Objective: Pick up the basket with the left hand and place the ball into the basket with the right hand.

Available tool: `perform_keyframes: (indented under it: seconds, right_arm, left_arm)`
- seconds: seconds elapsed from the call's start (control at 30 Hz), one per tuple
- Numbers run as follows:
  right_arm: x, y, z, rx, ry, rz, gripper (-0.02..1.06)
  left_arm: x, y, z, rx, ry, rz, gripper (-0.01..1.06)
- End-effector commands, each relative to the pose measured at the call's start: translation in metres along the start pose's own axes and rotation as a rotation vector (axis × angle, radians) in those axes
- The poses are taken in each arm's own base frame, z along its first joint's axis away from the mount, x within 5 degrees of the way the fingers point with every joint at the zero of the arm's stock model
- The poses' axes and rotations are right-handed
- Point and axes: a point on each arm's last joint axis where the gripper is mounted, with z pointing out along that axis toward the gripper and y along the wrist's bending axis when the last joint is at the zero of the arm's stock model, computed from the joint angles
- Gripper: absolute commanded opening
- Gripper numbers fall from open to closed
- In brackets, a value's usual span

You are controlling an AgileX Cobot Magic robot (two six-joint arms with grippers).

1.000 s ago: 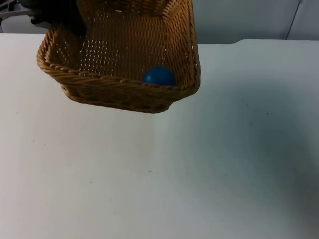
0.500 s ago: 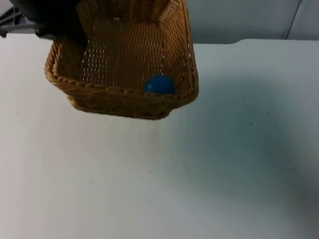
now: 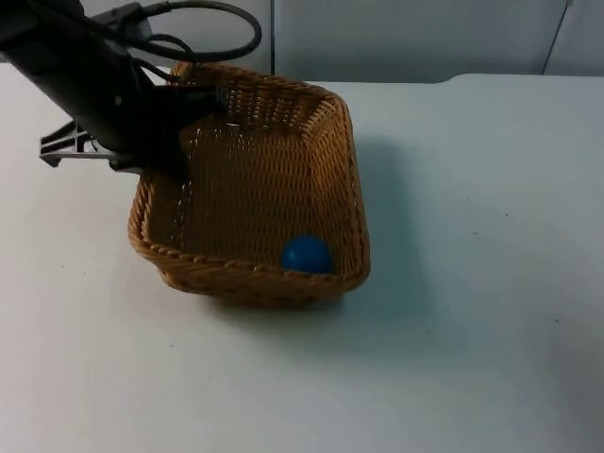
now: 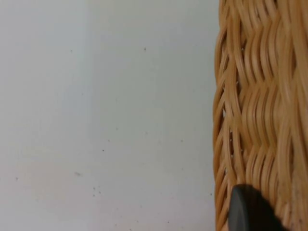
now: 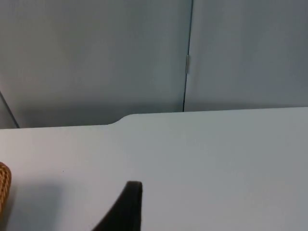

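The basket point(image 3: 250, 189) sits low over the table point(image 3: 472, 283), its shadow lying close along the side away from the left arm. It is a tan wicker tub with sloping walls and an open weave floor. The ball point(image 3: 306, 254), blue, lies inside it, tucked against the near wall close to the corner farthest from the left arm.

The left gripper point(image 3: 179, 142) is clenched on the basket's rim at the far corner, the black arm reaching down over that edge and covering part of the wall there. In the left wrist view one black fingertip point(image 4: 250, 211) presses against the outside of the woven wall point(image 4: 260, 96), with bare table beside it.

The right gripper point(image 5: 126, 209) waits well apart from the basket, over open table; in its wrist view only one dark fingertip shows, so I cannot tell whether it is spread or closed. A sliver of the basket's edge point(image 5: 4, 185) shows there too. Beyond the table's far edge stands the grey wall point(image 5: 96, 57), with a vertical seam point(image 5: 188, 55) running down it.
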Motion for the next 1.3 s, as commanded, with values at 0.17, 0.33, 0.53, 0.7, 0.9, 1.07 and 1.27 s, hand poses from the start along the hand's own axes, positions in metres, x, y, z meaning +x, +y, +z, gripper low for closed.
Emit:
perform_keyframes:
  seconds: [0.17, 0.33, 0.53, 0.7, 0.9, 1.07, 1.27]
  right_arm:
    - [0.000, -0.002, 0.002, 0.009, -0.007, -0.004, 1.04]
    - [0.000, -0.002, 0.002, 0.009, -0.007, -0.004, 1.04]
    - [0.000, -0.002, 0.002, 0.009, -0.007, -0.004, 1.04]
    - [0.000, -0.002, 0.002, 0.009, -0.007, -0.004, 1.04]
    - [0.000, -0.002, 0.002, 0.008, -0.006, -0.002, 1.04]
    - [0.000, -0.002, 0.002, 0.008, -0.006, -0.002, 1.04]
    - [0.000, -0.001, 0.002, 0.007, -0.008, 0.000, 1.04]
  left_arm:
    - [0.007, 0.003, 0.018, 0.004, 0.033, -0.054, 0.00]
    - [0.006, 0.003, 0.018, 0.005, 0.034, -0.054, 0.00]
    - [0.011, 0.004, 0.018, -0.013, 0.078, -0.004, 0.11]
    - [0.010, 0.004, 0.016, -0.014, 0.078, 0.002, 0.51]
    - [0.009, 0.002, 0.012, -0.016, 0.076, 0.019, 1.05]
    - [0.007, -0.001, 0.002, -0.006, 0.075, 0.019, 1.05]
    - [0.000, -0.008, -0.021, 0.000, 0.034, 0.060, 1.05]
